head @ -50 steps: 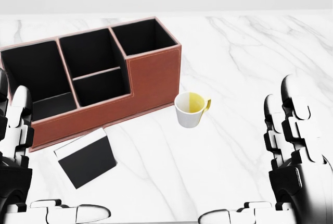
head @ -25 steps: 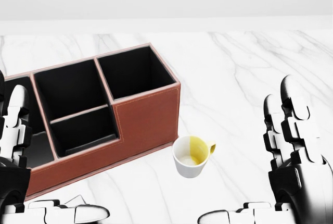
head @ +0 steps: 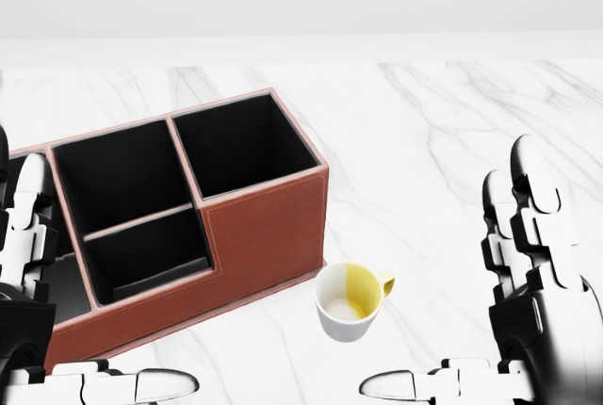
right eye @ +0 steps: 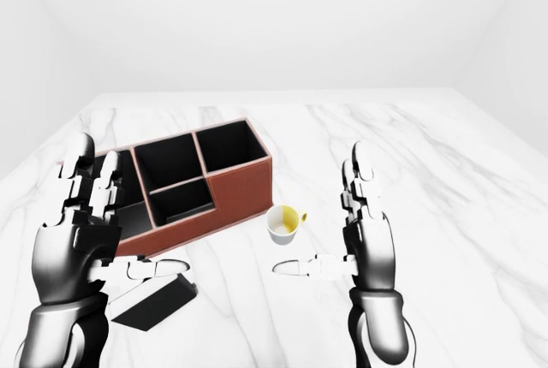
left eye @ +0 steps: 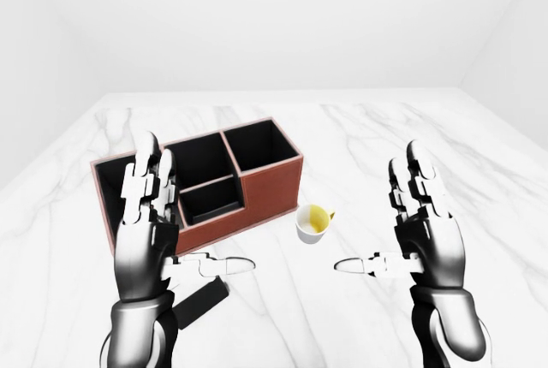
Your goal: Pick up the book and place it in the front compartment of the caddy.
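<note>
Right-eye view is showing both the left hand point(right eye: 73, 240) and right hand point(right eye: 364, 240) spread empty, a cup point(right eye: 283, 223) sitting beside the caddy point(right eye: 235, 188), the book point(right eye: 156, 302) lying below.

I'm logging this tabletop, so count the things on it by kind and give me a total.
Caddy: 1
Book: 1
Cup: 1
Total: 3
</note>
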